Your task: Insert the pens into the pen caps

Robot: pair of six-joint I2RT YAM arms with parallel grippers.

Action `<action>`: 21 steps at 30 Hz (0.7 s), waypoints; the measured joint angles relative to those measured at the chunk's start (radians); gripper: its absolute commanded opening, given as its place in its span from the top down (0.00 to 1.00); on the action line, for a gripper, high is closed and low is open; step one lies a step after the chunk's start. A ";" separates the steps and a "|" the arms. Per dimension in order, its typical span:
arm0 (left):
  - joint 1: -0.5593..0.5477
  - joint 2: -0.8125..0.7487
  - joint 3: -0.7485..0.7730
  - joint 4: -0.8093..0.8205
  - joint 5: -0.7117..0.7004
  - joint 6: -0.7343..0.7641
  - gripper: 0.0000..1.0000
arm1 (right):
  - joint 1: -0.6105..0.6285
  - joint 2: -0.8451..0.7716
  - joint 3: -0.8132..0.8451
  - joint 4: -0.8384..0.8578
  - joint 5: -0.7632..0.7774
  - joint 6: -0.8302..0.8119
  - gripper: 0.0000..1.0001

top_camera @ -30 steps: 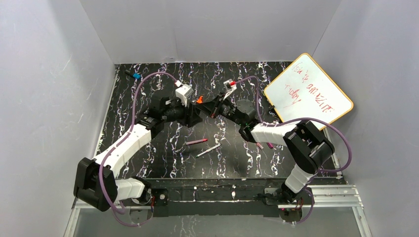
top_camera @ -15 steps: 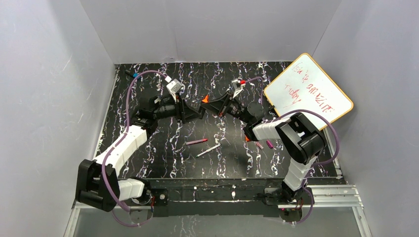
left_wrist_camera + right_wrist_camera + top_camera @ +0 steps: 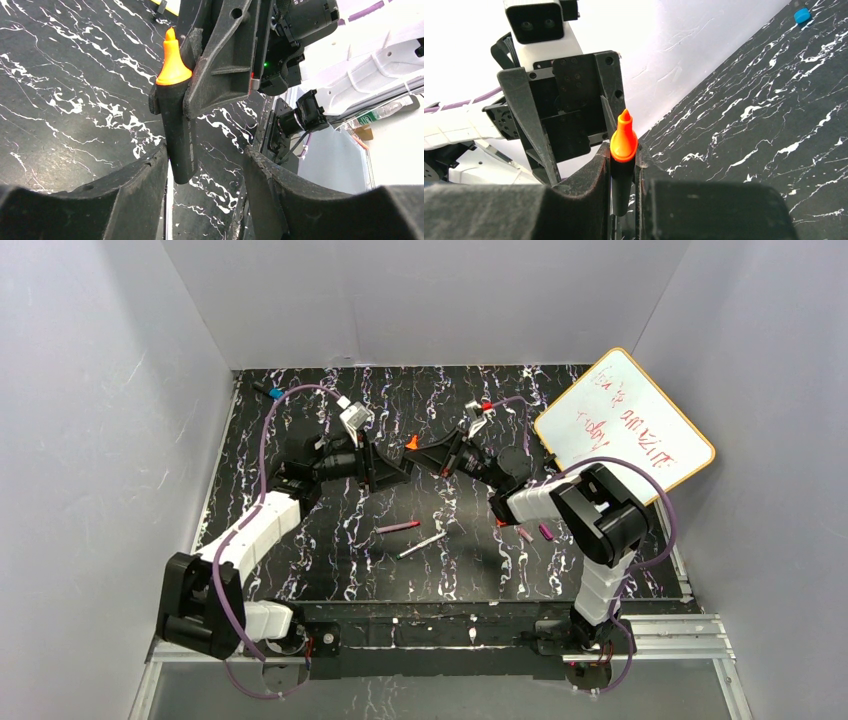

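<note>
My right gripper (image 3: 427, 454) (image 3: 623, 156) is shut on the black pen with the orange tip (image 3: 411, 443) (image 3: 624, 142) and holds it upright above the table's middle back. My left gripper (image 3: 398, 472) (image 3: 205, 155) is open. It faces the right one, and the pen's black lower end (image 3: 180, 145) hangs between its jaws, close to the left finger. The magenta pen (image 3: 397, 528) and the white-grey pen (image 3: 422, 545) lie on the table. The orange cap (image 3: 499, 522), pinkish cap (image 3: 524, 534) and purple cap (image 3: 546, 532) lie by the right arm.
A whiteboard (image 3: 625, 425) with an orange frame leans at the right. A small black blue-ended item (image 3: 270, 393) lies at the back left and also shows in the right wrist view (image 3: 802, 15). Grey walls enclose the black marbled table (image 3: 330, 560).
My left arm has risen a little, still close to the right gripper. My right gripper has shifted slightly right and back with the orange-tipped pen still in it.
</note>
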 measured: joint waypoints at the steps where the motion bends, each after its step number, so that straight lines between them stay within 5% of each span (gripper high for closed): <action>1: 0.000 0.003 0.000 0.000 0.002 0.001 0.46 | 0.002 0.001 0.003 0.001 0.001 0.002 0.99; 9: -0.007 0.028 -0.019 -0.023 0.010 0.029 0.49 | 0.015 0.018 0.038 0.004 0.005 0.024 0.99; 15: -0.007 0.028 -0.020 -0.025 0.003 0.053 0.82 | 0.021 0.021 0.042 0.005 0.005 0.030 0.99; 21: -0.004 0.027 -0.029 -0.028 -0.014 0.053 0.99 | 0.026 0.029 0.045 0.012 -0.005 0.029 0.99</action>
